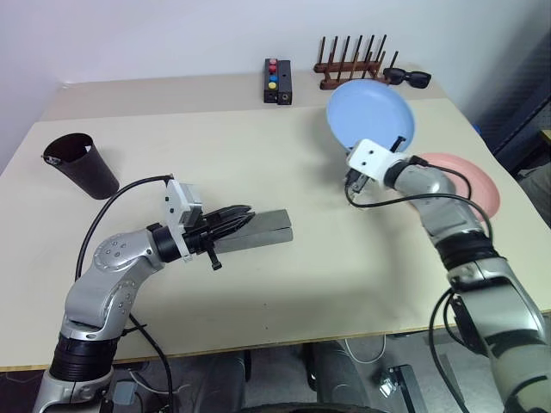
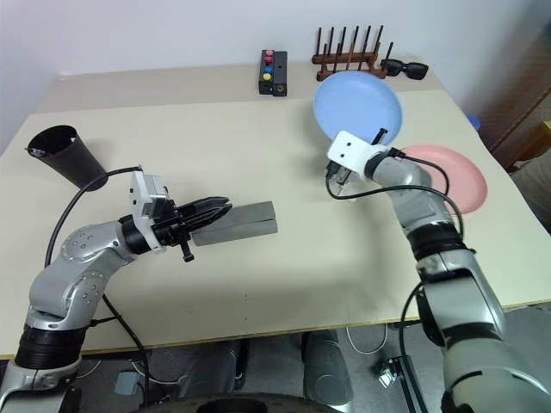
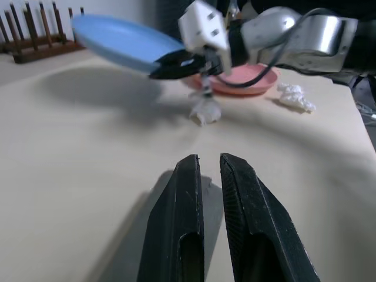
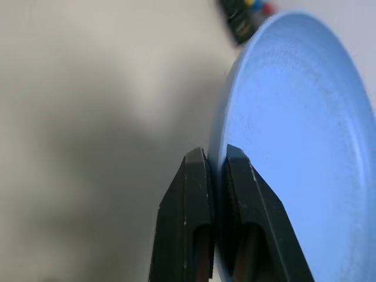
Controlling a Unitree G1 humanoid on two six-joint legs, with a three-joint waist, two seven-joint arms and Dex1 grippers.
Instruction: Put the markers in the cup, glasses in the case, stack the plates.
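Now the light blue plate (image 1: pixel 370 114) is off the counter (image 1: pixel 258 163), tilted, with its near rim pinched between the jaws of the right gripper (image 4: pixel 216 170), which are clamped together on that thin edge. The salmon pink plate (image 1: pixel 469 181) lies flat on the counter just beside and to the right of that arm, so the step in hand looks like carrying blue over pink. A grip on so little rim will likely let the plate swing, so I would level it slowly, centre it over the pink one, and lower until the rims nest before letting go. A small crumpled white scrap (image 3: pixel 296 97) sits near the pink plate; keep clear of it. Further off, the left gripper (image 3: pixel 208 170) has its jaws nearly together over the grey case (image 1: pixel 258 231), holding nothing that I can see. The cup (image 1: pixel 79 165) stands at the far left
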